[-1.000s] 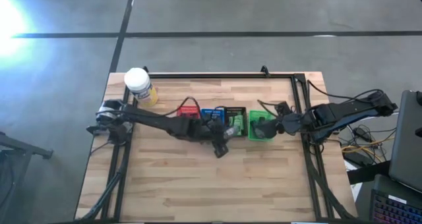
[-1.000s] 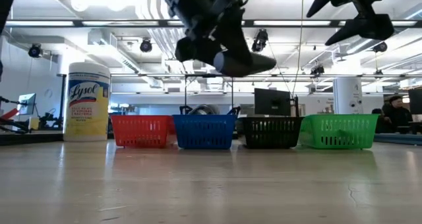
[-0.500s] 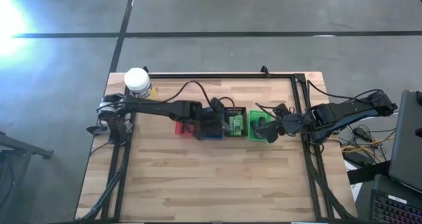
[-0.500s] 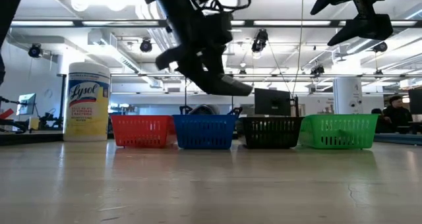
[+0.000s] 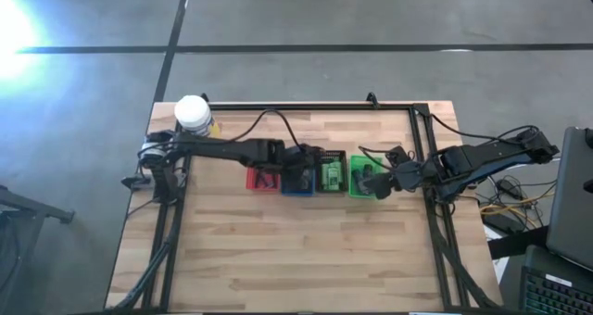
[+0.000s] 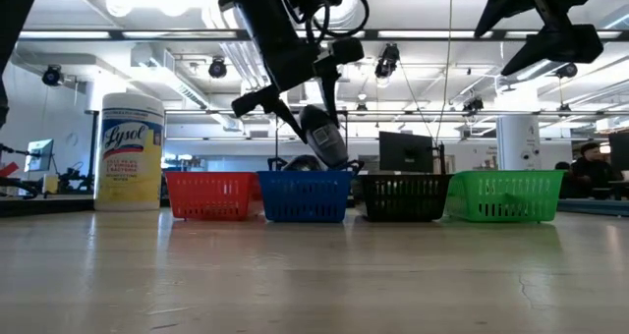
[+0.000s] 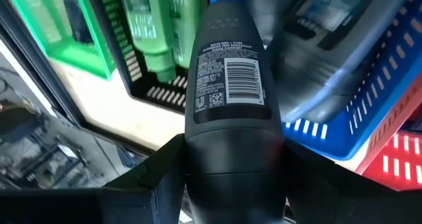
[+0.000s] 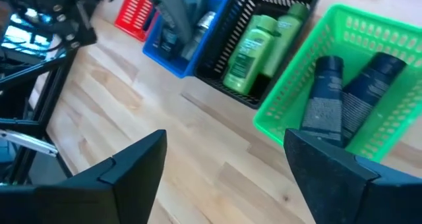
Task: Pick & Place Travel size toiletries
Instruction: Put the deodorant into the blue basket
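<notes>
My left gripper [image 6: 295, 93] is shut on a dark grey tube [image 7: 227, 85] with a barcode label, above the blue basket [image 6: 305, 198]. More grey tubes [image 7: 330, 26] lie in that basket. The black basket [image 8: 290, 0] holds bright green bottles [image 8: 254, 49]. The green basket [image 8: 402, 132] holds two dark navy tubes [image 8: 343, 99]. My right gripper [image 8: 224, 151] is open and hovers high over the green basket [image 5: 356, 191], touching nothing. My left gripper pinches the dark grey tube between its two fingers [image 7: 165, 168] at its upper end [image 7: 231, 145]. The fingers come slanting down from the table's left. The tube [image 6: 321, 139] is lifted clear and hangs steeply, its free end pointing down just over the blue basket's rim.
Four slotted baskets stand in a row across the table's middle: red [image 6: 208, 196], blue, black [image 6: 405, 198], green [image 6: 506, 196]. A large yellow jar with a white lid [image 6: 131, 152] stands at the far left corner. Bare wood lies on the near side of the baskets.
My left gripper has carried the tube from the near side of the baskets toward the far edge and down, over the blue basket. It has tipped meanwhile, so the tube, first nearly level, now hangs steeply downward. My right gripper has stayed over the green basket.
</notes>
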You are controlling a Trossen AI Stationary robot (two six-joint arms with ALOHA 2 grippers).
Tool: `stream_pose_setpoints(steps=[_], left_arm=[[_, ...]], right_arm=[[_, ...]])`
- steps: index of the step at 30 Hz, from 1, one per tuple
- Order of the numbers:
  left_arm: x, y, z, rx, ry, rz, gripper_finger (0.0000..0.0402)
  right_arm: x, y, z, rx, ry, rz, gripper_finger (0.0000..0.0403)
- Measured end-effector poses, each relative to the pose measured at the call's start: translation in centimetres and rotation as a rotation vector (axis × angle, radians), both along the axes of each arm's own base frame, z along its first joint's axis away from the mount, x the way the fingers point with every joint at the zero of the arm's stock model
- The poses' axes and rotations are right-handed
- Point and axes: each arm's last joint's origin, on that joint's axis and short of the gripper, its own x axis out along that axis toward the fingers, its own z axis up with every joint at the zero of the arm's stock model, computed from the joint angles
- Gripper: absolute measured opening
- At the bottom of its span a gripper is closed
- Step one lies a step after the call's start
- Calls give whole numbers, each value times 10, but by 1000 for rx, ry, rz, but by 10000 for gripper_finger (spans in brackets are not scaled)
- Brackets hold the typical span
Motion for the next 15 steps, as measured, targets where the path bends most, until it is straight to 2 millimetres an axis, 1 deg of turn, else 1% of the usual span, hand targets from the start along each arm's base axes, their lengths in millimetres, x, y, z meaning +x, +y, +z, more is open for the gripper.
stream_pose_setpoints(steps=[7,11,15], left_arm=[[-3,0,-4,-8,15,9,211],[-7,-1,-14,-18,56,5,211],[-8,-1,-19,-33,50,12,211]], right_arm=[[-1,0,-1,22,5,-29,295],[-1,0,-1,22,4,-29,305],[-1,0,-1,20,4,-30,314]])
